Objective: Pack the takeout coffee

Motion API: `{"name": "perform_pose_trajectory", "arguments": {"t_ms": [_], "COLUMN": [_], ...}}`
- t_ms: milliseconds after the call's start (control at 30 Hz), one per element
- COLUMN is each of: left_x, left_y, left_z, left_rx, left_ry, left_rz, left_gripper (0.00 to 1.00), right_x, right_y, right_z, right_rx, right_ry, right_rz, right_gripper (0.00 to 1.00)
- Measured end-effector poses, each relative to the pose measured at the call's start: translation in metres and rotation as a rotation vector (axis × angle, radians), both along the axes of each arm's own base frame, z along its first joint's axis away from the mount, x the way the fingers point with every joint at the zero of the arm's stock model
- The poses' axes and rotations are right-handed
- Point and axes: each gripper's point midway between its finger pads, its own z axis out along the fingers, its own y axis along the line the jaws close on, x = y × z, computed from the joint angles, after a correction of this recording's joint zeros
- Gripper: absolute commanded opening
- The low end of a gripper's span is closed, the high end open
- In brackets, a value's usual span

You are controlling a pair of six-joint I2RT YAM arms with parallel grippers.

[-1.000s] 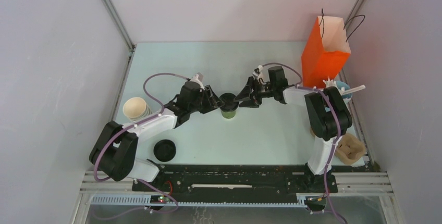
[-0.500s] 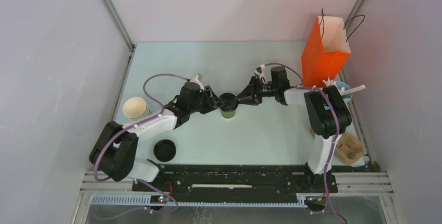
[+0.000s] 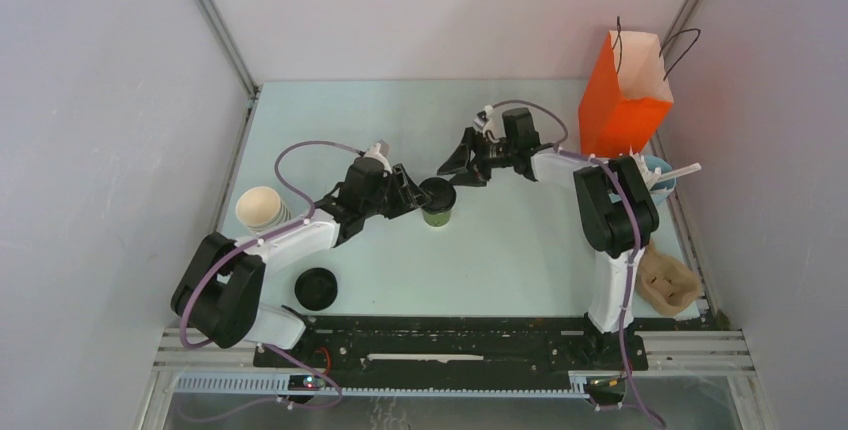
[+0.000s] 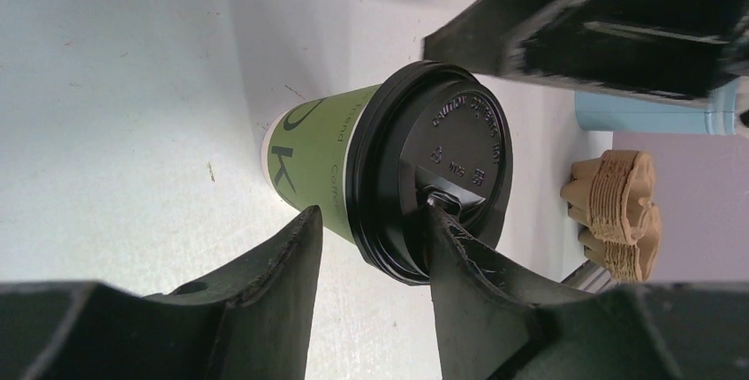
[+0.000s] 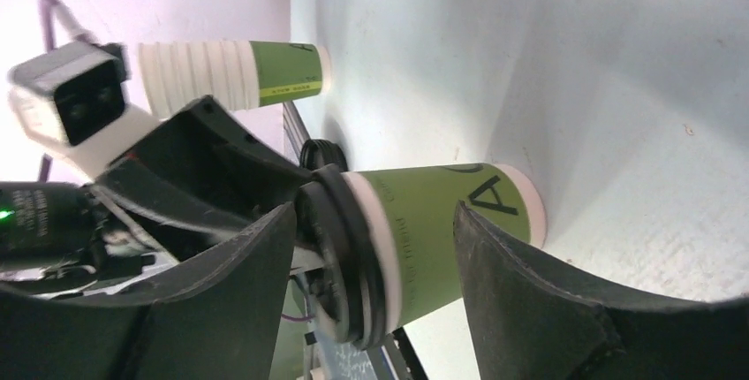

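Observation:
One takeout coffee (image 3: 438, 212), an olive-green cup with a black lid, stands upright mid-table. My left gripper (image 3: 415, 195) reaches it from the left. In the left wrist view the takeout coffee (image 4: 318, 159) sits between the fingers of the left gripper (image 4: 375, 221). One finger rests on the lid top by the sip hole and the other lies against the green wall under the rim. My right gripper (image 3: 452, 162) hangs just behind and right of the cup, open. In the right wrist view the takeout coffee (image 5: 442, 221) shows between the right gripper's (image 5: 375, 212) wide fingers, untouched.
An orange paper bag (image 3: 625, 100) stands open at the back right, with a blue cup of stirrers (image 3: 660, 172) beside it. A brown cardboard carrier (image 3: 668, 283) lies near the right arm's base. A stack of lidless cups (image 3: 262, 208) and loose black lids (image 3: 316, 288) sit at the left.
My right gripper has drawn back from the cup's lid toward the far side and spread its fingers wider. The left gripper and the cup have not moved.

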Motion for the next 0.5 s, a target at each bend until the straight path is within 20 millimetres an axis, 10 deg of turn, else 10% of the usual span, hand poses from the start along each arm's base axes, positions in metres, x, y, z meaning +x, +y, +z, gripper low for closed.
{"name": "perform_pose_trajectory", "arguments": {"t_ms": [200, 500], "left_x": [0.000, -0.001], "left_y": [0.000, 0.001], "left_z": [0.000, 0.000], "left_rx": [0.000, 0.002], "left_ry": [0.000, 0.003], "left_rz": [-0.001, -0.001], "left_gripper": [0.50, 0.56], "right_x": [-0.001, 0.000], "right_y": [0.004, -0.003], "right_z": [-0.032, -0.025], "right_rx": [-0.003, -0.027], "right_ry": [0.077, 0.065], "right_rz": [0.016, -0.016], "right_gripper": [0.66, 0.81]}}
